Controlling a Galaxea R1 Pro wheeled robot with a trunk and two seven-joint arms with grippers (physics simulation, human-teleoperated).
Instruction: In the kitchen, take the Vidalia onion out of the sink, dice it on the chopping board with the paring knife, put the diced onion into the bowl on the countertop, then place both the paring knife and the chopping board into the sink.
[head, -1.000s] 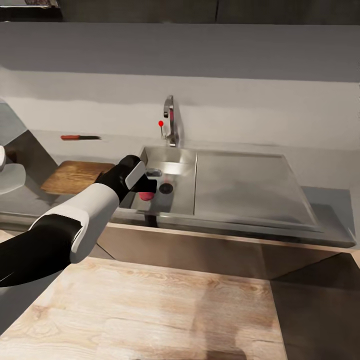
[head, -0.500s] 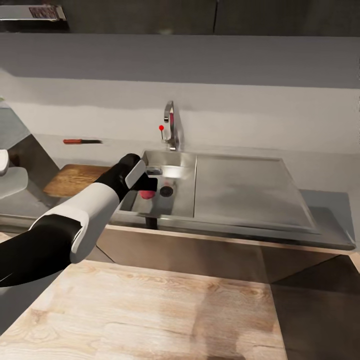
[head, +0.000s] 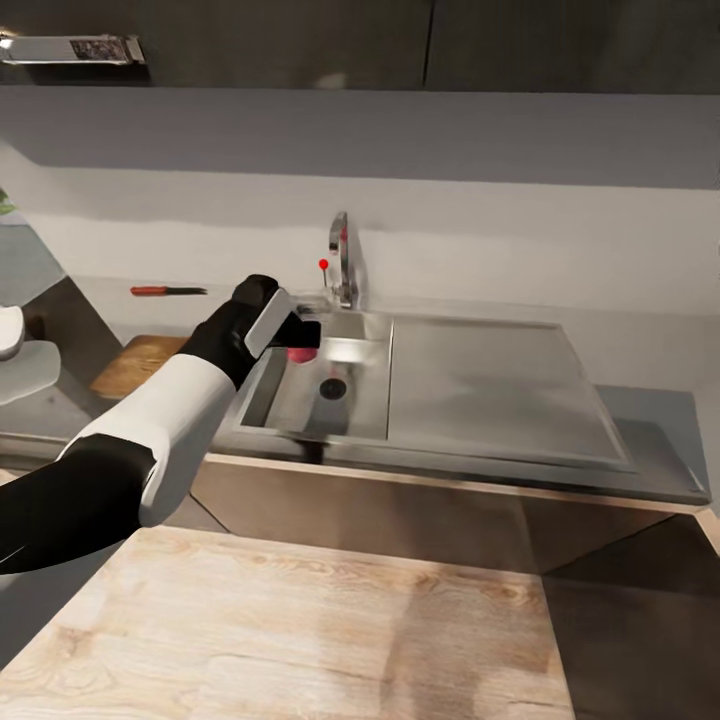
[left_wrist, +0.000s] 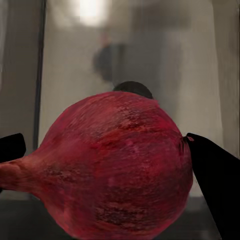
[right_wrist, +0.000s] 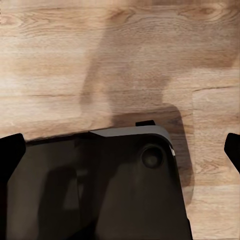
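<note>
One small pinkish-red round Vidalia onion (head: 303, 349) sits clamped in the left gripper (head: 300, 340), lifted clear above the rectangular grey steel sink (head: 360, 405). In the left wrist view the onion (left_wrist: 117, 167) lies between the two dark fingers (left_wrist: 215, 185), which press on its opposite sides; its long axis runs across from finger to finger, with the tapered neck pointing toward one finger and the rounded end toward the other. Below it lies the basin floor with the round dark drain (head: 332, 387).

From the onion in the head view, the chrome tap with a red knob (head: 340, 258) stands close by at 1 o'clock, at the basin's back edge. The flat drainboard (head: 490, 385) spreads at 3 o'clock. At 9 o'clock, partly hidden by the left arm, the brown wooden chopping board (head: 135, 365) rests on the grey reflective steel desk (head: 660, 420). The slim red-handled paring knife (head: 165, 291) lies at 10 o'clock near the wall, pointing sideways, well apart from the board.

The right gripper's (right_wrist: 120, 145) dark fingertips stand wide apart over the pale wooden floor (right_wrist: 120, 55).
</note>
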